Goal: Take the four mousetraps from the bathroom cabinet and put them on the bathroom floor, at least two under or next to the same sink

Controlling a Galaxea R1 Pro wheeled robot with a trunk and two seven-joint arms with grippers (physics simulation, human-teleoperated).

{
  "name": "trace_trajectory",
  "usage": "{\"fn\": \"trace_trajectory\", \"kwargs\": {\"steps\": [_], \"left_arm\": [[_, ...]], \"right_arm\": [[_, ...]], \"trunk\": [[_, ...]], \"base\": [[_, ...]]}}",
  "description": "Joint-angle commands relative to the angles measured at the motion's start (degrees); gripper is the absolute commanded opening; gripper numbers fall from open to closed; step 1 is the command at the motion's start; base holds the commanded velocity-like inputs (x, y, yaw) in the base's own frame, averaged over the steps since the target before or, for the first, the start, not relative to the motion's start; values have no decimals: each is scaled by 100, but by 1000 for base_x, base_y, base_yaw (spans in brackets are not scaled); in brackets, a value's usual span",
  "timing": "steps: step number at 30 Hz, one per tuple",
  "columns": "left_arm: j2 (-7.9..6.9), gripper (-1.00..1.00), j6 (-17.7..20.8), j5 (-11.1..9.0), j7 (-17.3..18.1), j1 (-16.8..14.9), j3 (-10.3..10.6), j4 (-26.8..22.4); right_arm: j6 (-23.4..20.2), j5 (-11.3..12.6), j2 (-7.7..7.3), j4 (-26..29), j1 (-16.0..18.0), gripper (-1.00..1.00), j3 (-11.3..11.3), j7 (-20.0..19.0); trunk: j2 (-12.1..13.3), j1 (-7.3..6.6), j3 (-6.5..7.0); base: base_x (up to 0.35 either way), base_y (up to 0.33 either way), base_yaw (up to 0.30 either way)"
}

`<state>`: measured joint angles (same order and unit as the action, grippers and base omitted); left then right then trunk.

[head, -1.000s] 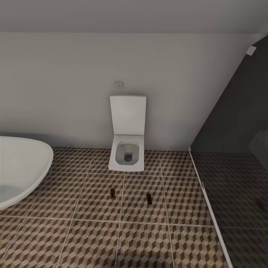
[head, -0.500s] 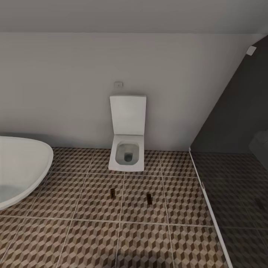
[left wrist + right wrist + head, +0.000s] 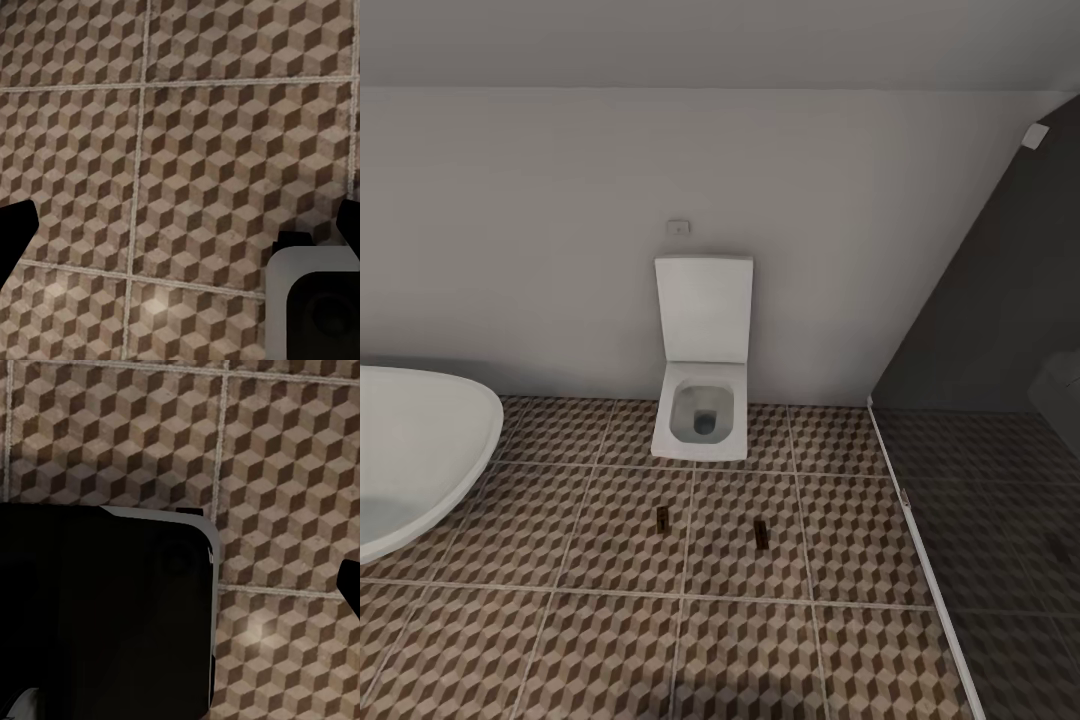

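Two small flat mousetraps lie on the cube-patterned bathroom floor [image 3: 610,620] in front of the toilet, one at the left [image 3: 662,516] and one at the right [image 3: 761,534]. They are about a tile's width apart. The cabinet is out of view. My left gripper [image 3: 180,229] hangs open over bare tiles, with its dark fingertips [image 3: 15,232] at the frame's two sides and nothing between them. My right gripper [image 3: 180,585] also points at the floor. One dark fingertip [image 3: 351,585] shows at the edge, and the other is lost against a black block.
A white toilet [image 3: 702,410] with its lid up stands against the back wall. A white oval bathtub [image 3: 420,450] juts in at the left. A dark glass shower partition [image 3: 1000,450] closes off the right side. Rounded robot body parts [image 3: 315,307] [image 3: 105,607] show in the wrist views.
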<state>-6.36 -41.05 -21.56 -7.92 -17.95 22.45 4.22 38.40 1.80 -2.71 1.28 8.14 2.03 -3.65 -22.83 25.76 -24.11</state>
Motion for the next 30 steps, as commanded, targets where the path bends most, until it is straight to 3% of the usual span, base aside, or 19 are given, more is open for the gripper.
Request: {"fn": "trace_trajectory", "kwargs": {"steps": [1, 30], "left_arm": [[3, 100, -25, -15, -25, -7, 49, 18], [6, 100, -25, -15, -25, -7, 49, 18]], "right_arm": [[19, 22, -2, -5, 3, 100, 16, -22], [19, 22, -2, -5, 3, 100, 14, -22]], "trunk": [[-9, 3, -8], [-9, 3, -8]], "base": [[0, 0, 0], [0, 0, 0]]}}
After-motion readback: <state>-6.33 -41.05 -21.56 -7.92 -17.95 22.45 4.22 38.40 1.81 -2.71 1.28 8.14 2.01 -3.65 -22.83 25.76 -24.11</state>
